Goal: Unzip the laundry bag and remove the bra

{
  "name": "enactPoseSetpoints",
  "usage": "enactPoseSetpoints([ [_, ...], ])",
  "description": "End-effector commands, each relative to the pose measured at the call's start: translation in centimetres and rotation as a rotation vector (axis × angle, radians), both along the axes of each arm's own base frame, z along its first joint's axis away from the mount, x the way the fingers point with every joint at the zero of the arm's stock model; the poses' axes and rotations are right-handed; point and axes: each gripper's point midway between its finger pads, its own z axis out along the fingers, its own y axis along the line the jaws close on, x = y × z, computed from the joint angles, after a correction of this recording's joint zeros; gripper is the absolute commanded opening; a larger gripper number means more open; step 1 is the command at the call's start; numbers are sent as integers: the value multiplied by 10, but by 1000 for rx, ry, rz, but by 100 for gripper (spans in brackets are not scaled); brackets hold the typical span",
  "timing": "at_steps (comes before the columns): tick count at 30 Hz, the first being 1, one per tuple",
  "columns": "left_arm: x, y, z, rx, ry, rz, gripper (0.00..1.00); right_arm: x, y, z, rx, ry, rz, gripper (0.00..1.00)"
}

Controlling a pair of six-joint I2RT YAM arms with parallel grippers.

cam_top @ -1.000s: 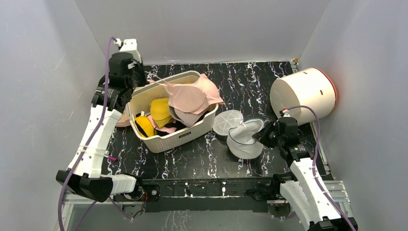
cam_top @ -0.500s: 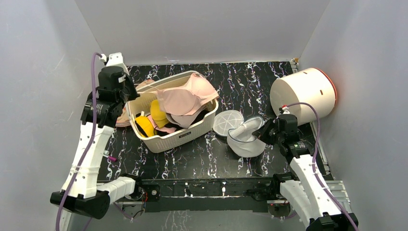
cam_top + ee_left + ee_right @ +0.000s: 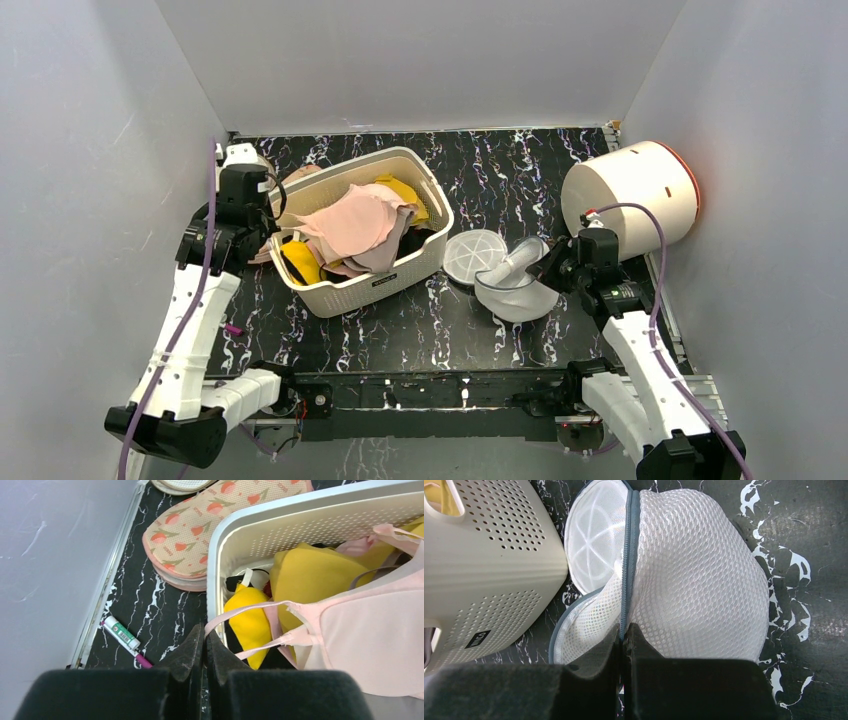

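Note:
The pale pink bra lies draped over the clothes in the cream basket. My left gripper is at the basket's left rim, shut on the bra's thin pink strap; the cups lie to the right. The whitish mesh laundry bag lies open to the right of the basket, with its round lid folded flat beside it. My right gripper is shut on the bag's zip edge; in the right wrist view it pinches the grey zip line of the mesh.
A yellow bra and other clothes fill the basket. A pink patterned disc and a cream disc lie left of it. A small tube lies by the left wall. A white drum lies on its side at right.
My left arm has moved left and down with the strap, and the pink bra has sunk from above the basket's rim to lie in the basket. The right gripper keeps hold of the bag, lifted slightly.

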Motion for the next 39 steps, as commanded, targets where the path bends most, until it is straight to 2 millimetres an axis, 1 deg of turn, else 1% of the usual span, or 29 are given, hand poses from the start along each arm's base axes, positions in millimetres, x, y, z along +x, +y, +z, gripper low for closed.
enactPoseSetpoints([
  [1,-16,16,-3,46,10,56,0,21,0,32,-9,-126,1,1],
  [5,-13,8,-17,9,35,39,0,26,1,35,-4,-133,7,1],
  [8,-7,-8,-29,-55,50,-15,0,30,2,41,-5,-147,10,1],
  [10,-5,-15,-33,-83,57,-39,0,34,-1,46,-27,-161,4,2],
  [11,-4,-17,-34,-91,59,-46,0,35,-4,47,-44,-164,-3,3],
  [12,-3,-18,-34,-95,61,-49,1,36,-7,49,-65,-168,-10,7],
  [13,-3,-18,-33,-95,59,-54,4,37,-12,50,-89,-170,-19,10],
  [17,-3,-20,-24,-100,23,-81,24,39,-28,57,-171,-180,-66,20],
  [20,-2,-20,-8,-104,-32,-84,52,41,-36,66,-208,-195,-97,34],
  [22,1,-22,7,-119,-82,-94,68,42,-41,79,-238,-214,-106,43],
  [23,3,-25,18,-134,-122,-103,86,43,-41,88,-247,-234,-92,47],
  [24,5,-28,28,-155,-164,-116,95,43,-39,97,-254,-251,-69,51],
  [25,8,-34,39,-183,-207,-142,98,43,-34,106,-265,-275,-19,53],
  [26,12,-43,51,-219,-257,-182,98,43,-26,122,-261,-312,37,55],
  [28,18,-56,77,-275,-365,-237,98,41,-8,137,-233,-351,162,59],
  [29,22,-62,91,-298,-425,-264,98,42,3,145,-209,-376,223,62],
  [30,25,-66,104,-315,-481,-284,98,41,15,149,-173,-388,291,66],
  [32,32,-71,132,-342,-600,-313,99,40,38,145,-100,-367,405,68],
  [34,43,-76,152,-349,-689,-339,98,38,61,130,-71,-311,485,70],
  [35,49,-78,158,-343,-710,-347,98,37,72,123,-92,-290,511,71],
  [37,62,-77,162,-310,-714,-342,98,28,104,114,-162,-274,592,73],
  [39,72,-75,156,-254,-722,-342,98,18,130,108,-250,-278,657,75],
])
